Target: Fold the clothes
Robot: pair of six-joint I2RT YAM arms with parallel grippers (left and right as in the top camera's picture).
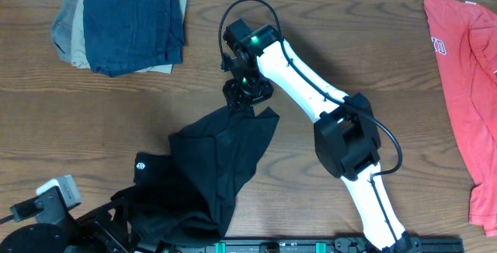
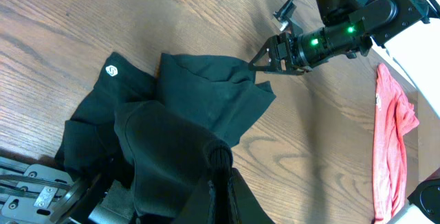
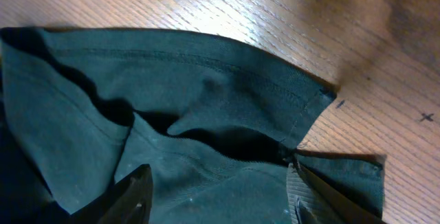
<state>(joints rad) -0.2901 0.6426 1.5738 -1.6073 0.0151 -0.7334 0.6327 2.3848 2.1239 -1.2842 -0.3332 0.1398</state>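
Note:
The clothes, a black T-shirt point(image 1: 210, 160) with a small white round logo point(image 1: 141, 164), lies crumpled at the front middle of the wooden table. My right gripper point(image 1: 242, 102) is at its far hemmed corner. In the right wrist view the gripper point(image 3: 218, 176) is open, its fingers standing either side of the fabric point(image 3: 172, 80). In the left wrist view my left gripper point(image 2: 221, 189) is shut on a raised fold of the T-shirt point(image 2: 199, 100) at the near side. The right gripper point(image 2: 258, 60) shows there at the shirt's far tip.
A folded pile of dark blue, tan and grey garments point(image 1: 124, 20) sits at the back left. A red T-shirt point(image 1: 466, 74) lies along the right edge. My white right arm point(image 1: 311, 90) reaches diagonally over the table's middle.

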